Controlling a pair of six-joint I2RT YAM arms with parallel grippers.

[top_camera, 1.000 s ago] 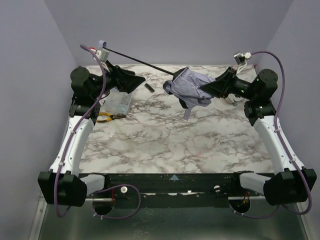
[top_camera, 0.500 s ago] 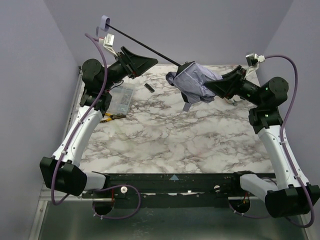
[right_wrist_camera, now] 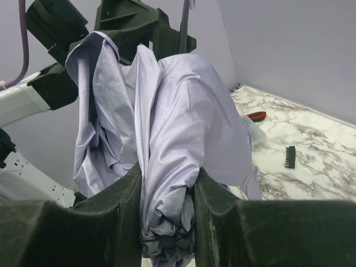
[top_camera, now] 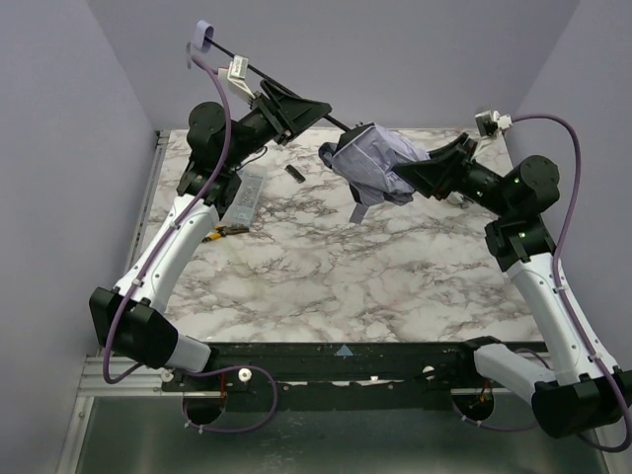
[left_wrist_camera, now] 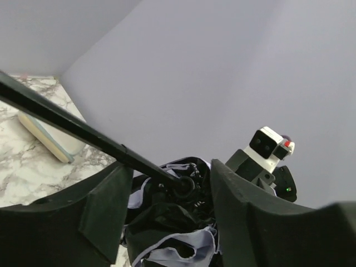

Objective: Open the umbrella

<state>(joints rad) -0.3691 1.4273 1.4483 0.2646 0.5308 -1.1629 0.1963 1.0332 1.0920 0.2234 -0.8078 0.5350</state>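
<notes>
- The umbrella is up in the air, well clear of the table, slung between the two arms toward the back.
- The right end effector is clamped on the bunched pale canopy; the right wrist view shows its fingers squeezing the fabric from both sides.
- The left end effector has its jaws about half open and closing. The thin black shaft runs between them toward the dark hub, and nothing is pinching it.
- The handle end with its loop strap pokes out high on the left, beyond the left arm.
- My read on the step: shaft drawn out, canopy folded and limp, so the opening itself is not yet done.
- The next move seems to call for the left end effector to close on the shaft or the hub, then slide the hub along the shaft so the ribs spread.
- The right's clamp on the fabric may hold the ribs shut, so it likely needs a looser or shifted grip.
</notes>
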